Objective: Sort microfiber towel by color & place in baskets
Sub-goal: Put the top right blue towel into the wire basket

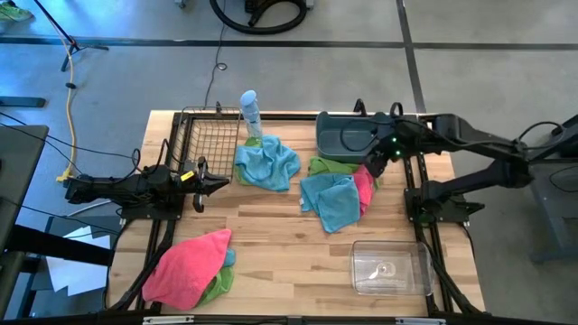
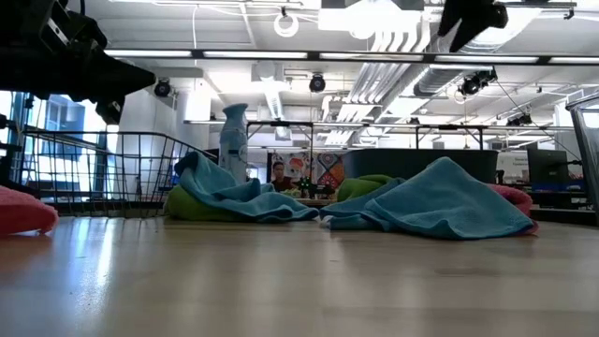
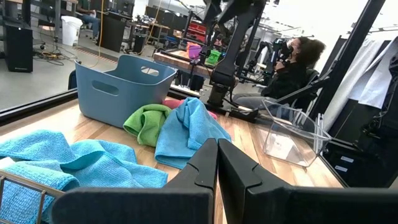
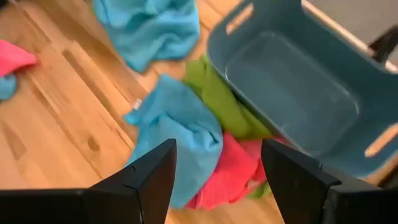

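Fuzzy towels lie in three heaps on the wooden table. A light blue towel (image 1: 266, 162) lies beside the spray bottle. Near the slate-blue tub (image 1: 348, 134), another light blue towel (image 1: 330, 200) overlaps a green one (image 1: 327, 166) and a pink one (image 1: 363, 186). A pink towel (image 1: 188, 267) covers green and blue cloth at the near left corner. My right gripper (image 4: 217, 149) is open and hovers high above the heap by the tub. My left gripper (image 1: 203, 185) is shut, by the near side of the black wire basket (image 1: 212, 135). The clear bin (image 1: 388, 268) stands near right.
A pale blue spray bottle (image 1: 250, 113) stands upright between the wire basket and the tub. Bare wood lies in the middle of the table toward its near edge. A person (image 3: 292, 62) sits beyond the table's right side. Arm bases and cables flank both sides.
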